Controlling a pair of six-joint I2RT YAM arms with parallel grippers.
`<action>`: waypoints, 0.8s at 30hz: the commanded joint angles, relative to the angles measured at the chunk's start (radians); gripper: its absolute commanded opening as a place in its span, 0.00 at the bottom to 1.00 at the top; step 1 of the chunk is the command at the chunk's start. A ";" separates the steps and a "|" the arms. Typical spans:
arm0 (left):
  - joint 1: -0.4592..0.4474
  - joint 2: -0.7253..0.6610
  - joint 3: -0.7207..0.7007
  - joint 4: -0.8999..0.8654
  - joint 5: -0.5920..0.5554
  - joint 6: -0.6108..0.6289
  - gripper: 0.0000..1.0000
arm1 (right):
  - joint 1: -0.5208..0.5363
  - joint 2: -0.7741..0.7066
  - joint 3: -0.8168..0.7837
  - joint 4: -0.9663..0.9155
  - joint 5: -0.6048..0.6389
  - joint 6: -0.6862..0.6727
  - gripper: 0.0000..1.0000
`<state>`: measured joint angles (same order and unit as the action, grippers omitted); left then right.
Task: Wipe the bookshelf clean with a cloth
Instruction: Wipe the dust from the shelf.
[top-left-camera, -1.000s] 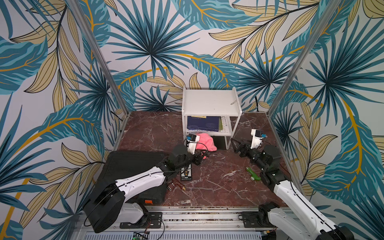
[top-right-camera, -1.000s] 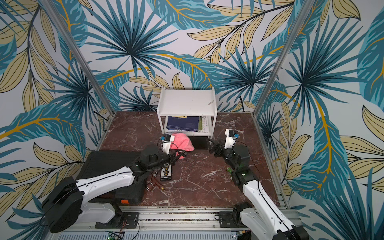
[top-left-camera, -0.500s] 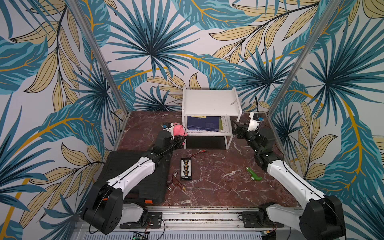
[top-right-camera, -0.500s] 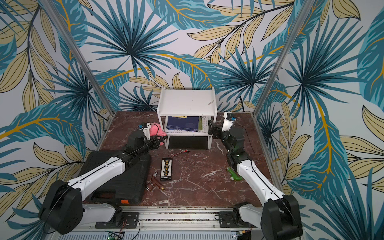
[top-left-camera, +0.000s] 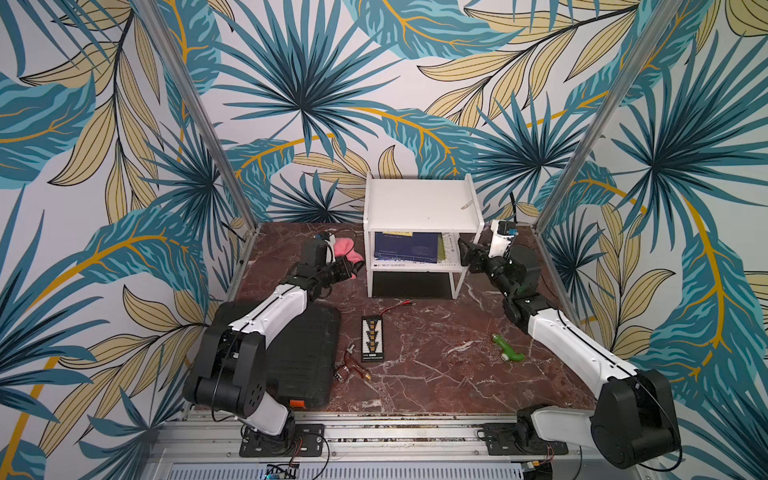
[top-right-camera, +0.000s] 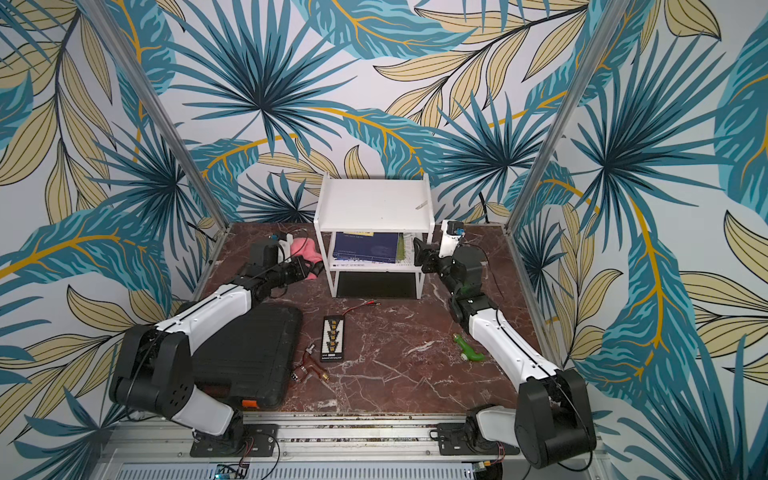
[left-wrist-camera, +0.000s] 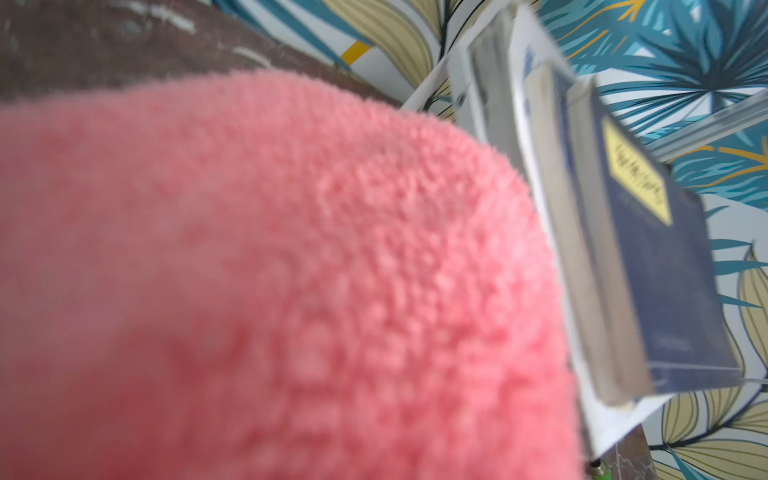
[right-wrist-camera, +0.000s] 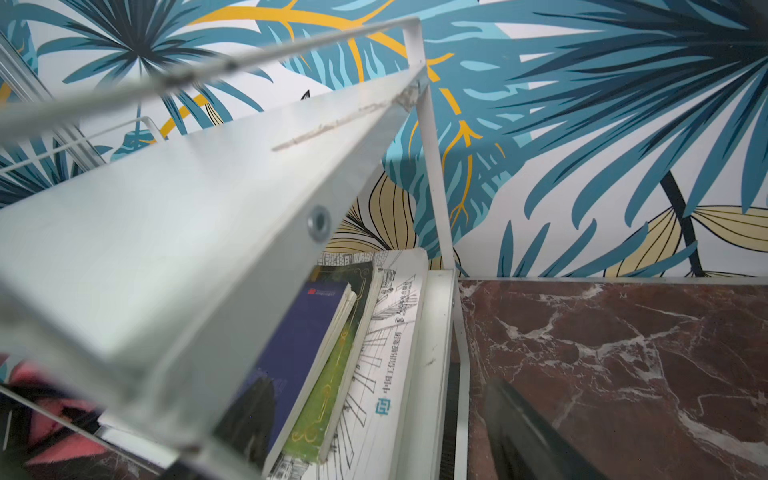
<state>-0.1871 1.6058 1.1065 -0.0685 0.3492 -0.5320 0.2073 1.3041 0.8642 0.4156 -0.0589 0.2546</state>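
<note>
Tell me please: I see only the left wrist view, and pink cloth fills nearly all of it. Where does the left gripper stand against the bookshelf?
Observer: In both top views the left gripper is shut on the pink cloth close beside the white bookshelf, on its left side at mid height. I cannot tell if they touch.
Operator: And the right arm?
Observer: The right gripper is open and empty, beside the shelf's right side.
Operator: Is the top board dirty?
Observer: A small pale scrap lies near its right raised edge.
</note>
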 joint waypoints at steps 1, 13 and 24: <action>0.011 0.179 0.136 -0.089 0.207 0.140 0.00 | 0.000 0.038 0.004 -0.012 0.010 0.030 0.82; 0.030 0.445 0.539 -0.094 0.329 0.075 0.00 | 0.001 0.057 0.031 -0.057 -0.021 0.091 0.82; 0.019 0.557 0.438 0.044 0.338 -0.004 0.00 | 0.002 0.085 0.027 -0.079 -0.040 0.117 0.81</action>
<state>-0.1646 2.1204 1.6077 -0.1074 0.6289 -0.4999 0.2077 1.3712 0.8944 0.3584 -0.0795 0.3561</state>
